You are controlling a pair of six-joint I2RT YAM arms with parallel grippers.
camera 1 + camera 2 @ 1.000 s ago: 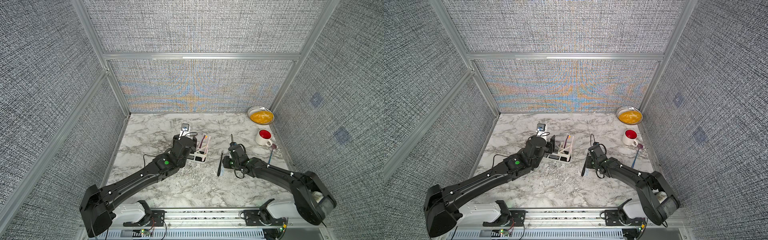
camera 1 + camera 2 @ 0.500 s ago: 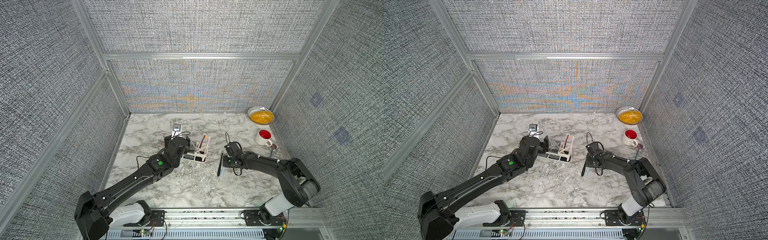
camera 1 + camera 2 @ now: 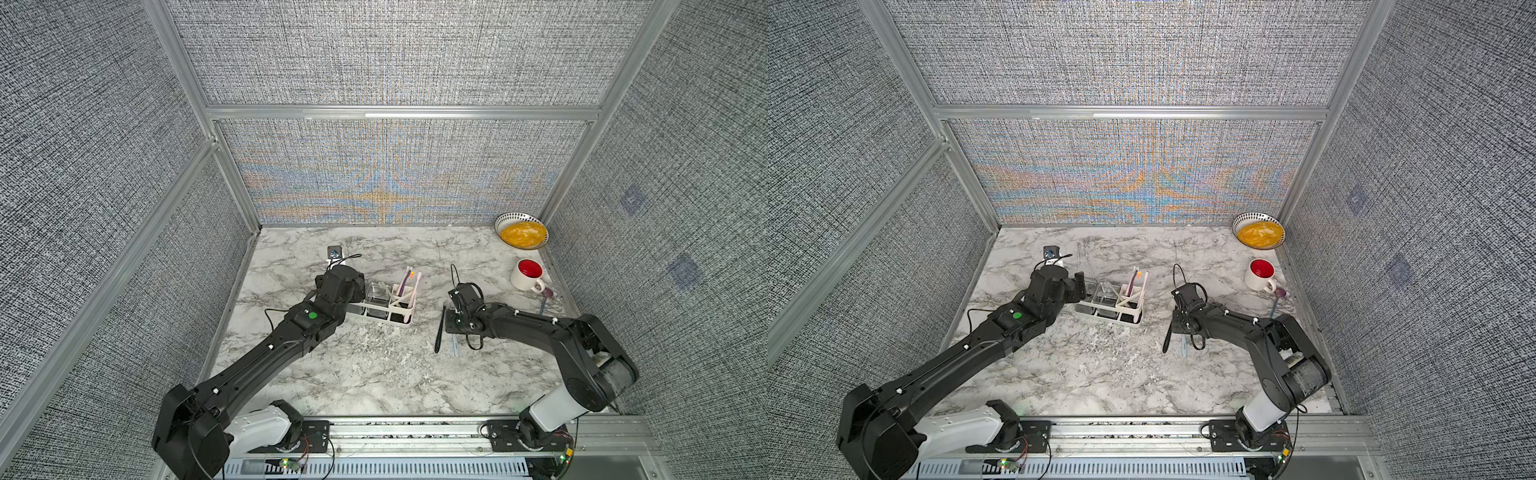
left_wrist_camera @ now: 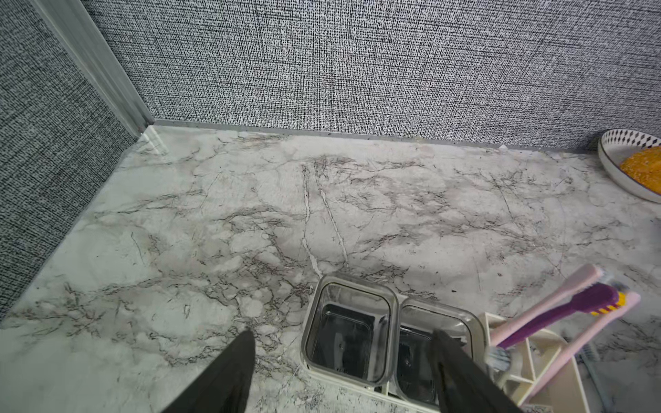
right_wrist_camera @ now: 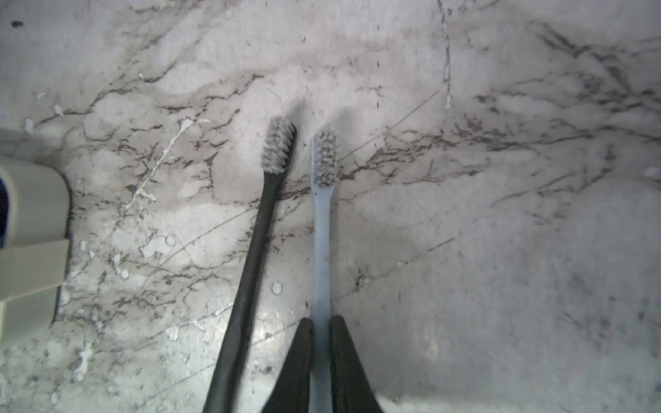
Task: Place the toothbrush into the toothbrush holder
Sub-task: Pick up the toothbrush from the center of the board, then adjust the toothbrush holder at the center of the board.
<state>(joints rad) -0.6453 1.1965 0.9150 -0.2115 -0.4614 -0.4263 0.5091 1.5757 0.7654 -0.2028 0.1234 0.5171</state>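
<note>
White toothbrush holder [image 3: 390, 319]; pale-blue toothbrush [image 5: 322, 232]; black toothbrush [image 5: 250, 250]; grey-veined marble table [image 3: 374, 374].

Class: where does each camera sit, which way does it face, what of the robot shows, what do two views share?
Top views: high above the bases, looking down on the table; left arm, right arm show.
Left wrist: well up, facing the back wall over the holder; left tool open.
Right wrist: low, looking down; right tool shut on blue brush.
Shared: bowl, in left wrist and both top views.

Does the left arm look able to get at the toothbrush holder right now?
Likely yes: the open left gripper sits at the toothbrush holder's end, well above its end cup, nothing between.
</note>
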